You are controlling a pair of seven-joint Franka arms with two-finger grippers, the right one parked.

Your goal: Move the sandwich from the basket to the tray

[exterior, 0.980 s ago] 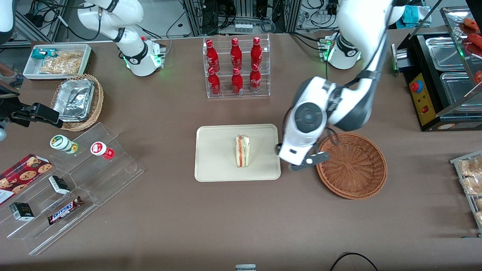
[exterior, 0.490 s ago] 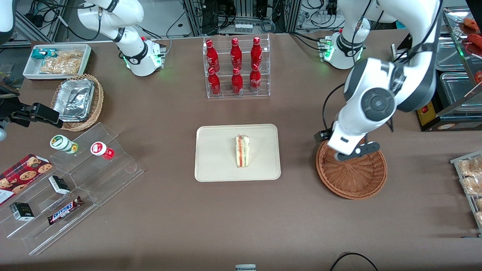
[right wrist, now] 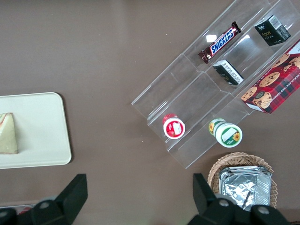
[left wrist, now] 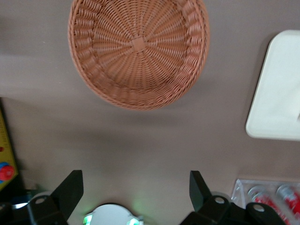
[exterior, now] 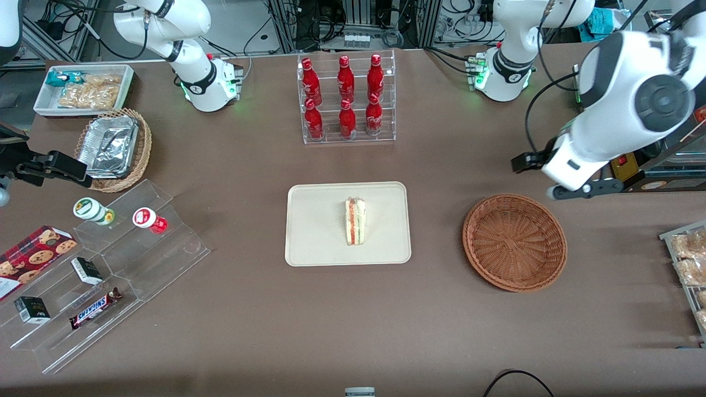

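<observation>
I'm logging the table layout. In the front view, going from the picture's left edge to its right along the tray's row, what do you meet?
Red-capped cup → tray → sandwich → basket; the open pincer hangs above the table, farther from the camera than the basket.

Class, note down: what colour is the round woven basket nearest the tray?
Reddish-brown wicker basket, clearest in the left wrist view; the open gripper hangs above bare table, farther from the front camera than the basket.

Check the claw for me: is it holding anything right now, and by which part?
Nothing is held. The claw is open and empty, above bare table farther from the front camera than the basket. The sandwich lies on the tray.
</observation>
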